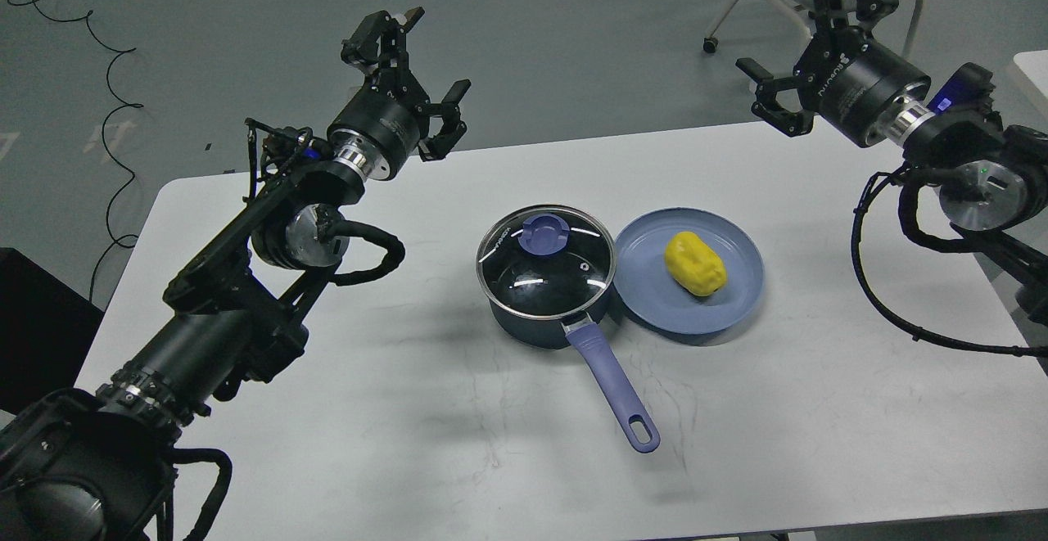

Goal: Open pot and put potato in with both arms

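both arms were raised clear of the work, and nothing in the task had been done yet. the left gripper (pixel 422 54) hung over the far left part of the table (pixel 327 443) with its fingers spread wide and holding nothing; the pot (pixel 540 324) sat well apart from it, nearer to me and off to its right, with the glass lid (pixel 546 260) seated on its rim and the purple knob (pixel 544 232) facing up, probably so a claw could come down on it from above. the pot's long handle (pixel 610 381) pointed toward me, away from both claws, which left the knob unobstructed. the right gripper (pixel 806 50) hovered past the far right edge of the table, fingers also spread wide and empty. the potato (pixel 695 263) lay on the light-blue plate (pixel 647 295), nearer to me and to the left of that claw, the plate's rim just beside the pot. that layout seemed to suit a split: the left claw for the lid, the right one for the potato.
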You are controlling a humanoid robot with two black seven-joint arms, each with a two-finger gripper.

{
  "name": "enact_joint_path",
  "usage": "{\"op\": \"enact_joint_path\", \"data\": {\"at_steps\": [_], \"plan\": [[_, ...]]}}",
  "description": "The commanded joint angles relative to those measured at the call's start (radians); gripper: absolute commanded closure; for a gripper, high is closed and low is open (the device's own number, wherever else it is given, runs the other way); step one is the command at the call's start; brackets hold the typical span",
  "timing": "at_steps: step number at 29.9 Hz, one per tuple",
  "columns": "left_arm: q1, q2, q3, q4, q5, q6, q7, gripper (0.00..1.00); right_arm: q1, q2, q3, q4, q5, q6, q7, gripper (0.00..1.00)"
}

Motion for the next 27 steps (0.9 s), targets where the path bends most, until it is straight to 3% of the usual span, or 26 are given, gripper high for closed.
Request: {"op": "enact_joint_path", "data": {"at_steps": [1, 4, 27], "plan": [[0.034, 0.002, -0.01, -0.019, 0.003, -0.017, -0.004, 0.02, 0.0, 0.018, -0.002, -0.002, -0.001, -0.011, -0.008, 0.0], [0.061, 0.0, -0.025, -0.019, 0.002, -0.023, -0.002, 0.02, 0.001, 0.044, -0.005, -0.019, -0.003, -0.014, -0.026, 0.0], [0.103, 0.017, -0.068, -0.063, -0.008, -0.06, -0.004, 0.02, -0.008, 0.049, 0.004, -0.034, 0.0, -0.001, -0.028, 0.0]]}}
